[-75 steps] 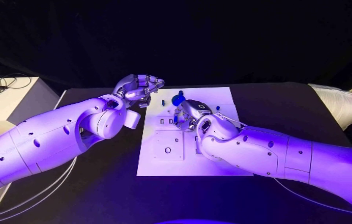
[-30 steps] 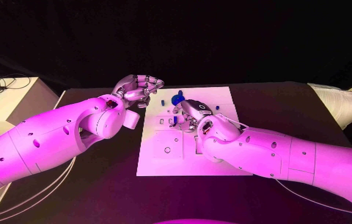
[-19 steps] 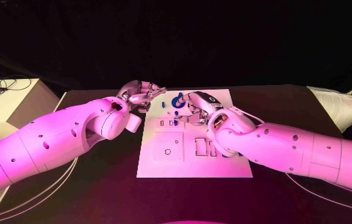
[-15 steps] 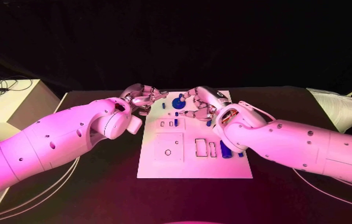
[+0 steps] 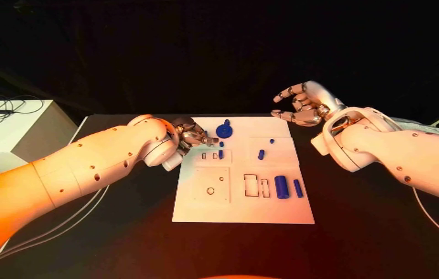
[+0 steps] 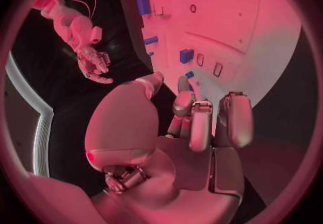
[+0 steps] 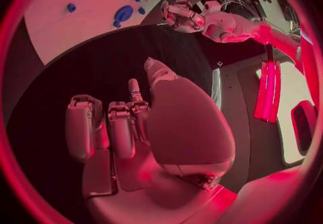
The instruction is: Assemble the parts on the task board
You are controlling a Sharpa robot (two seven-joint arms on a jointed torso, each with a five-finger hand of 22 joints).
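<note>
On the table: white task board point(image 5: 240, 190) sits mid-table between both arms.
Progress: judged partly done; several blue parts point(image 5: 281, 186) stand in their slots, others seem loose.
Count: about seven blue parts, one board.
Left hand point(image 5: 190, 134): at the board's far left corner, fingers curled in, holding nothing visible.
Right hand point(image 5: 306, 104): raised beyond the board, fingers apart, empty.

No text, label, brand, number or sign could be read anywhere. The task board point(image 5: 242, 196) carried only outlined slots and small holes, with no lettering that could be made out, and the arms bore no legible markings.
</note>
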